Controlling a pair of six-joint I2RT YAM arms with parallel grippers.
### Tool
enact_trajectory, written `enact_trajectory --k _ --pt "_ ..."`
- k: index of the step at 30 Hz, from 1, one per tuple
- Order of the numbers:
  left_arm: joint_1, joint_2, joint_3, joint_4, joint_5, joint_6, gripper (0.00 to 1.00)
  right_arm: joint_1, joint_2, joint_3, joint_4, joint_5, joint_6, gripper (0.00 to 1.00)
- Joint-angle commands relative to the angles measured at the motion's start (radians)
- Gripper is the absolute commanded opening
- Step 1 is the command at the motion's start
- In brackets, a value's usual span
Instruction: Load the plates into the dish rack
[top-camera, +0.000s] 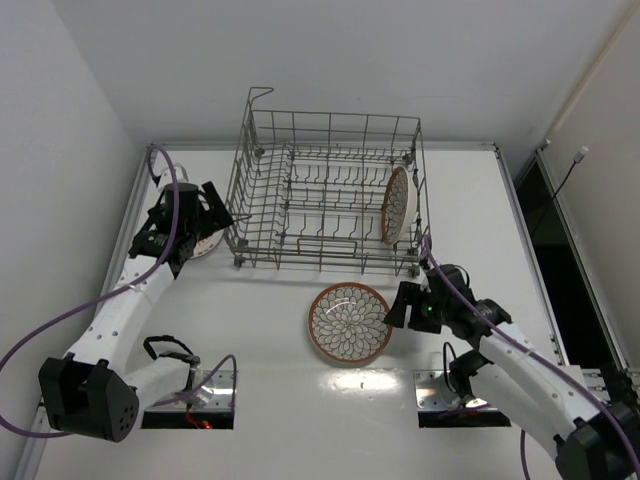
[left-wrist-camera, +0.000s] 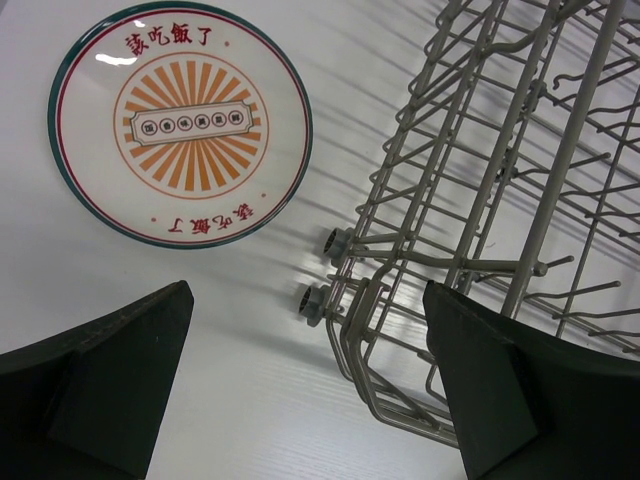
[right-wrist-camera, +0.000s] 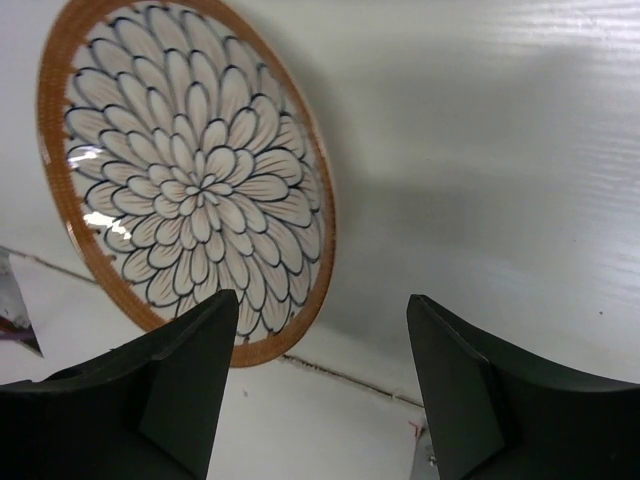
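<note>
The left black two-finger gripper (top-camera: 203, 217) reaches far left, jaws wide apart; the right black two-finger gripper (top-camera: 402, 304) points left, jaws spread.

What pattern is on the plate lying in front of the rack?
The plate has white petals, brown rim; best in right wrist view.

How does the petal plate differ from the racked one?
The petal plate lies flat on the table, outside the rack; the racked plate stands on edge at the rack's right end. The petal plate has a brown rim and white petals; the racked plate has the same. Both are round, similar in size.
</note>
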Motion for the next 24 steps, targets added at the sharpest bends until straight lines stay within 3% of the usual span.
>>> enact_trajectory --k 1,6,11,15,19,22,24 --pt "-0.009 0.007 0.055 0.001 0.026 -0.024 1.0 0.007 0.041 -0.051 0.154 0.043 0.128 0.65" --pt "-0.009 0.007 0.091 -0.019 0.017 -0.024 1.0 0.007 0.178 -0.083 0.277 0.043 0.163 0.63" --pt "-0.009 -0.004 0.112 -0.039 -0.012 -0.024 1.0 0.016 0.212 -0.15 0.401 0.009 0.242 0.57" --pt "-0.009 -0.024 0.091 -0.05 -0.012 -0.044 1.0 0.016 0.279 -0.15 0.429 0.0 0.256 0.44" --pt "-0.009 -0.045 0.072 -0.059 -0.012 -0.044 1.0 0.016 0.344 -0.141 0.477 -0.035 0.245 0.15" --pt "-0.009 -0.054 0.063 -0.059 -0.012 -0.053 1.0 0.016 0.382 -0.1 0.431 -0.044 0.22 0.0" --pt "-0.009 -0.054 0.063 -0.059 -0.012 -0.053 1.0 0.016 0.373 -0.056 0.33 -0.026 0.185 0.0"
